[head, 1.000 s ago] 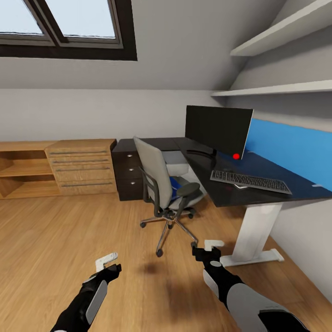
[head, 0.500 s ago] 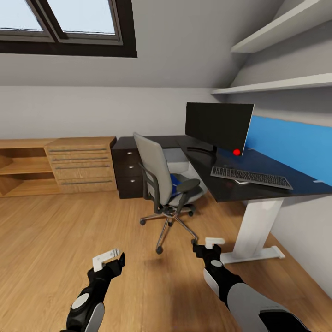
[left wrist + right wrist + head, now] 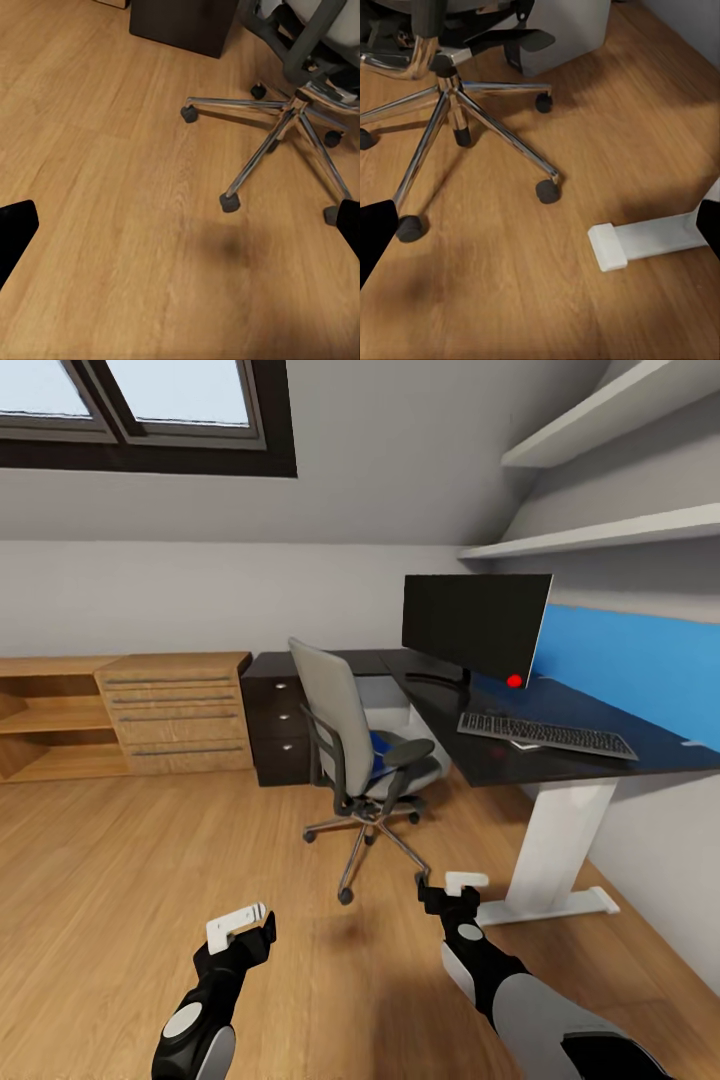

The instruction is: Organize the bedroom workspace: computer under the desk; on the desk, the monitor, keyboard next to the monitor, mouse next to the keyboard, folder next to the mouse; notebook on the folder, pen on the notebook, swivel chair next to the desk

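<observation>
Both arms low at the bottom of the head view, over bare wood floor point(image 3: 120, 880), holding nothing. My left gripper point(image 3: 240, 926) sits lower left, my right gripper point(image 3: 452, 888) lower centre-right; in each wrist view the dark fingertips sit at opposite frame edges, so both sets of fingers are spread apart. Just past the right gripper, the white foot of the desk pedestal point(image 3: 649, 238) lies on the floor. Mid-frame is the swivel chair point(image 3: 345, 745), back turned toward me, metal star base point(image 3: 289, 127) on castors, seat tucked toward the desk point(image 3: 520, 755). The folder point(image 3: 380, 742) shows as a blue patch on the seat, mostly hidden by the backrest and armrest. A grey box stands under the desk behind the chair, likely the computer point(image 3: 385, 705). On the black top at right: the keyboard point(image 3: 545, 734) nearer, the monitor point(image 3: 475, 625) behind it, red dot at its lower corner. A small pale item half under the keyboard's front edge, can't identify. Farther left, black drawer unit point(image 3: 275, 730), then light-wood shelving point(image 3: 120, 715). Skylight point(image 3: 140, 410) upper left.
</observation>
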